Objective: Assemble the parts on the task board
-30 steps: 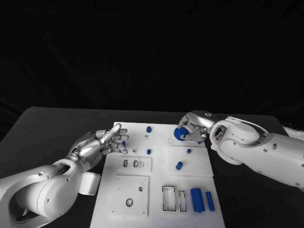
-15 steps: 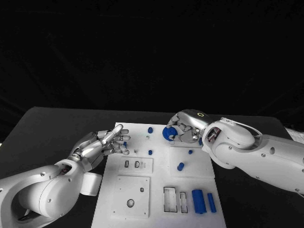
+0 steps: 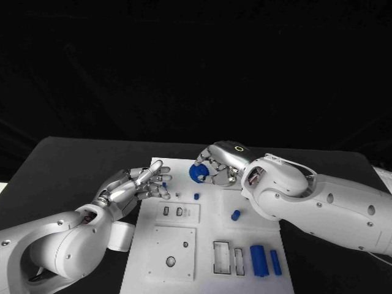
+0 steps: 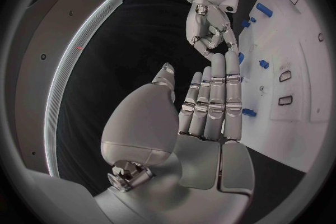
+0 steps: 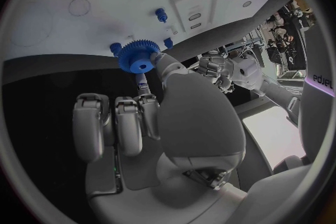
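The right hand (image 3: 215,166) pinches a blue gear (image 3: 198,173) over the far end of the white task board (image 3: 180,245), just beside a small blue peg (image 3: 195,196). I'd keep the gear level and centre its bore before lowering (a tilt would likely jam it). The left hand (image 3: 136,185) hovers spread at the board's far-left corner, holding nothing. Black table (image 3: 64,165) beneath, dark room behind.

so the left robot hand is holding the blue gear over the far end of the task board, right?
Wrong hand. The right robot hand holds the blue gear over the far end of the task board; the right wrist view shows it. The left robot hand holds nothing.
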